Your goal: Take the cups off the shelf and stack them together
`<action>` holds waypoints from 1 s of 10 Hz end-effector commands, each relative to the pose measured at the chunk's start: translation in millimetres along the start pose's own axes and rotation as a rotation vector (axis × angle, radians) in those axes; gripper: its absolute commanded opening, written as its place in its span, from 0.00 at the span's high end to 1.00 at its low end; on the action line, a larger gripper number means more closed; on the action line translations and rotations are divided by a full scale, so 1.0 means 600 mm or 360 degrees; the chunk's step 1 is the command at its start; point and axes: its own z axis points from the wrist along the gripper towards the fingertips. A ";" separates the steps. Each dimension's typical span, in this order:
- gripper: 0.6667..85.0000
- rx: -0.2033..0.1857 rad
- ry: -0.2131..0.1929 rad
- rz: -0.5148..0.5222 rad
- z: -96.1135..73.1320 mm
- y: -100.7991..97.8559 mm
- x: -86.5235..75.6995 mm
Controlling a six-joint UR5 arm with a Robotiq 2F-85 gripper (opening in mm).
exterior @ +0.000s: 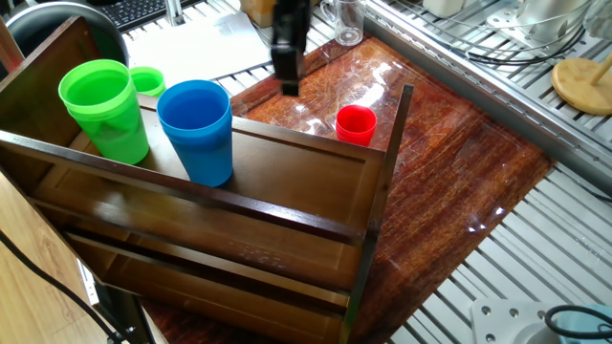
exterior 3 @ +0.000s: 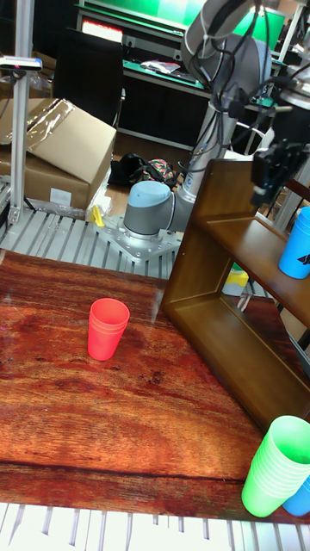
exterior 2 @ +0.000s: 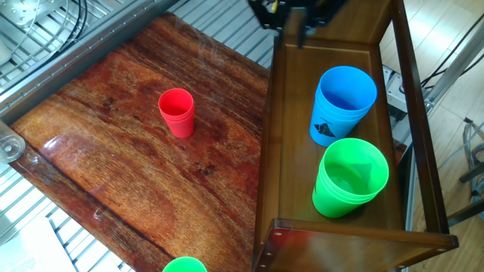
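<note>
Gripper: the gripper [exterior 2: 301,30] hangs blurred over the end of the shelf at 12 o'clock in the other fixed view; in the tall fixed view it [exterior 3: 269,176] hangs above the top board. I cannot tell whether the jaws are spread or pressed together.
Shelf: the shelf [exterior 2: 283,151] is dark brown wood with thin front rails and corner posts, standing along the 3 o'clock side of the table [exterior 2: 113,151]. Its upright post [exterior: 397,143] rises just beside the red cup as one fixed view shows it.
Blue cup: the blue cup [exterior 2: 342,103] stands upright on the top board, mouth open, with a black mark low on its side. It sits between the rails, with bare board from it toward the gripper at 12 o'clock.
Green cup: the green cup [exterior 2: 349,178] stands upright at 6 o'clock of the blue one, just beside it, close to the shelf's near end.
Red cup: the red cup [exterior 2: 178,112] stands upright alone on the table, well apart from the shelf, with bare glossy wood on all sides.
Green stack: a tall stack of green cups [exterior 2: 184,265] shows at the table's 6 o'clock edge, cut off by the frame.
Table edges: metal slats [exterior: 535,239] border the tabletop.
</note>
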 end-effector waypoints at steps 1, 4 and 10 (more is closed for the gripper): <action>0.61 -0.0177 0.0025 0.0236 -0.008 0.071 -0.009; 0.62 -0.0252 0.0078 0.0332 -0.012 0.096 -0.001; 0.99 0.0014 0.0059 0.0235 -0.005 0.020 0.001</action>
